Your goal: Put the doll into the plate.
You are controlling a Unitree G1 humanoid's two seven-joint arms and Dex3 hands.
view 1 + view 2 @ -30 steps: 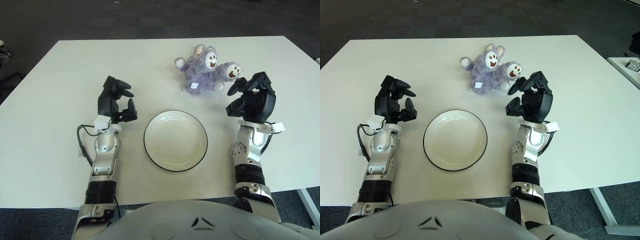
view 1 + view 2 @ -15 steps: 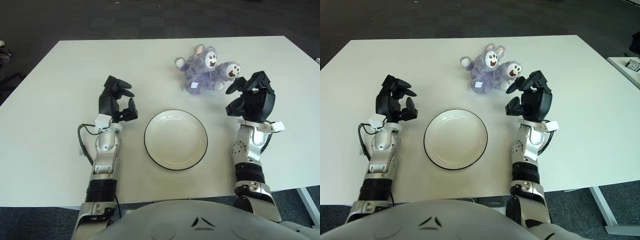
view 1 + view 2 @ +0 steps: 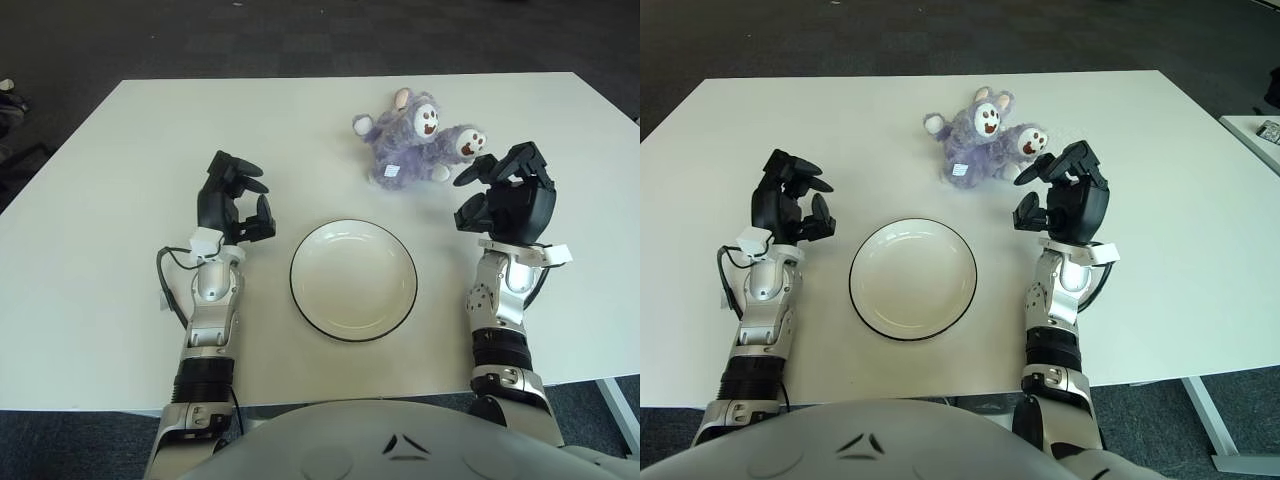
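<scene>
A purple plush doll [image 3: 410, 143] with two white foot soles lies on the white table, behind and to the right of a white plate [image 3: 353, 280] with a dark rim. The plate is empty. My right hand [image 3: 505, 192] is raised just right of the doll and close to its nearer foot, fingers nearly closed and holding nothing. My left hand [image 3: 232, 200] stands upright left of the plate, fingers relaxed and empty.
The table [image 3: 120, 180] ends near my body at the front and at the far edge behind the doll. Dark carpet surrounds it. A small object [image 3: 1268, 128] lies on another surface at the far right.
The right hand has shifted slightly. The doll, the plate and the left hand have not moved.
</scene>
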